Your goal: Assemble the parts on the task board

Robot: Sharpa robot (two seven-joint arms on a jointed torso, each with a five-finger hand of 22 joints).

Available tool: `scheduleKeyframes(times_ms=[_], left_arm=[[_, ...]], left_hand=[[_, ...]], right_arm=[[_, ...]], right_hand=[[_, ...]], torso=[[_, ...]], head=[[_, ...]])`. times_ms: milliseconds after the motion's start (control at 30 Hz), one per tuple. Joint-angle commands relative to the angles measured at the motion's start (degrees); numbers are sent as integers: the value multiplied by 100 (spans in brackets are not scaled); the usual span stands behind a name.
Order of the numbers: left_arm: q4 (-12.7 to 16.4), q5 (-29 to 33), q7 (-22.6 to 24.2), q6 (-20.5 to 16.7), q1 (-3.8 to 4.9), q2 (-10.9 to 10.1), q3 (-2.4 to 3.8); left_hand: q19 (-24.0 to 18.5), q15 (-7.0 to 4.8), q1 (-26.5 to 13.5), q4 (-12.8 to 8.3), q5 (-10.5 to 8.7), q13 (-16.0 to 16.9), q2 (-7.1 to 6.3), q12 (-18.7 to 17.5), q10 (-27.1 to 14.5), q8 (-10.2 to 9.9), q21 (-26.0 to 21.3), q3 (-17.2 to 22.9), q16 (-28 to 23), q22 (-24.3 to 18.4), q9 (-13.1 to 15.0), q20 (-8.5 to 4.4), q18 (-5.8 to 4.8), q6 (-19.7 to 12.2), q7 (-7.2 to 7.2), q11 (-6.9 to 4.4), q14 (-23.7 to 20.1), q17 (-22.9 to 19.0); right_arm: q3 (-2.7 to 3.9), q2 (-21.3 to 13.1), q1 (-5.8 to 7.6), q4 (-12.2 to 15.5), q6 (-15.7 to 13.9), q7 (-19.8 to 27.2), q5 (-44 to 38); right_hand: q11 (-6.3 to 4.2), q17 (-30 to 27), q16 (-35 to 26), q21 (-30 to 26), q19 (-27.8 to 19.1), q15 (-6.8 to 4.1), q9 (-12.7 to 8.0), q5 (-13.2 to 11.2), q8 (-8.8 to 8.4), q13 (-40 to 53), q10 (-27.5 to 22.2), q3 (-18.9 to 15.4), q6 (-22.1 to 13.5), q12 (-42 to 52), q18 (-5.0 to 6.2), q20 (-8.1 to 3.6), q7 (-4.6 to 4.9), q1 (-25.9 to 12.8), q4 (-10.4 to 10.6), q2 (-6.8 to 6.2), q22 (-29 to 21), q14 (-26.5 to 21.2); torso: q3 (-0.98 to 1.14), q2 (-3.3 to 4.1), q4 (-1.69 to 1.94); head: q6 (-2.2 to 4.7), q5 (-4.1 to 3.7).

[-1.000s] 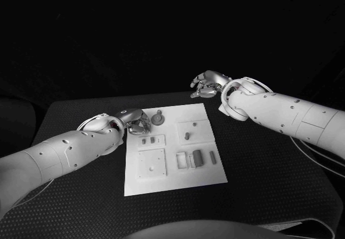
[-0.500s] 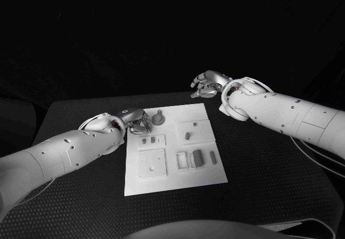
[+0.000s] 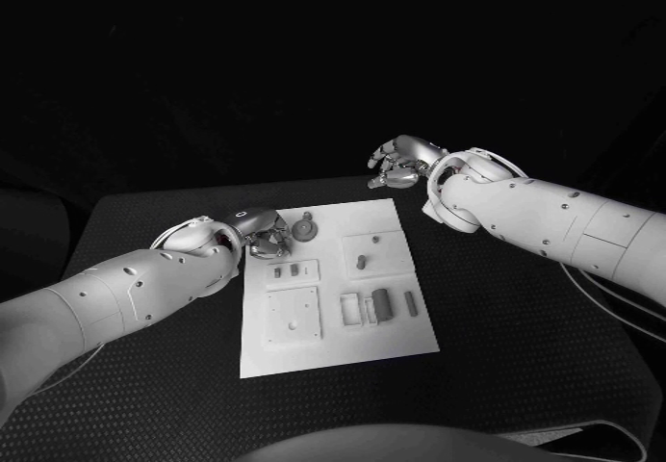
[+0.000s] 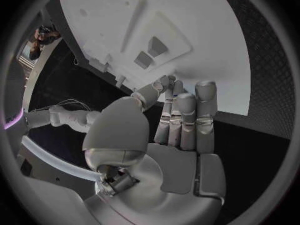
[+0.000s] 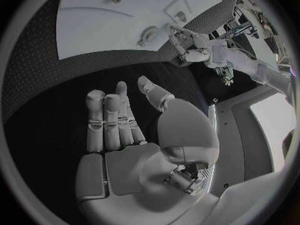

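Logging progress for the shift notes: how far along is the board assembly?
Early, by the look of it. Several parts lie loose on the task board. The left hand is at the board's far left corner beside a round part, holding nothing visible. The right hand is off the board, empty.

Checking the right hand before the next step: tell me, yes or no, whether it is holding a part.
No: the right hand has its fingers extended with nothing in them, raised above the black table.

The left silver robot hand [image 4: 169, 135] is reaching with bent fingers [image 4: 187, 115] over the edge of the flat white task board [image 4: 206, 40], which is lying on the black tabletop [image 4: 262, 135].
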Motion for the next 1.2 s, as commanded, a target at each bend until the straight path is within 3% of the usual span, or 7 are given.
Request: scheduleKeyframes(times_ms=[33,633,1200], left_arm=[[-7,-154,-169,341,-36,8,-26],[-32,-131,-60,376,-52,43,-39],[-31,-31,180,274,-55,66,-47]], left_hand=[[8,-18,17,8,18,78,65,14,127,35,17,20,-8,106,4,-49,805,14,21,57,4,-8],[5,-20,19,7,18,84,80,14,135,37,15,20,-11,106,4,-51,804,9,21,54,2,-8],[-1,-25,20,5,16,94,88,9,144,35,10,16,-17,105,2,-54,800,-12,27,50,-1,-8]], right_arm=[[2,-2,-1,4,38,35,-26],[1,-9,-1,-6,44,54,-26],[1,-12,-1,1,50,50,-26]], right_hand=[[20,-9,7,-40,-1,-6,-4,11,35,6,17,-3,-12,-39,483,-28,43,-51,27,-17,44,-20],[21,-10,7,-41,0,-5,-4,11,35,7,17,-6,-13,-40,483,-27,44,-59,32,-21,45,-20],[21,-11,7,-43,0,-5,-4,11,35,7,17,-5,-14,-41,483,-27,44,-61,37,-18,45,-20]], torso=[[-5,2,-3],[-9,0,5],[0,1,2]], head=[[-6,-3],[0,-45],[0,-50]])
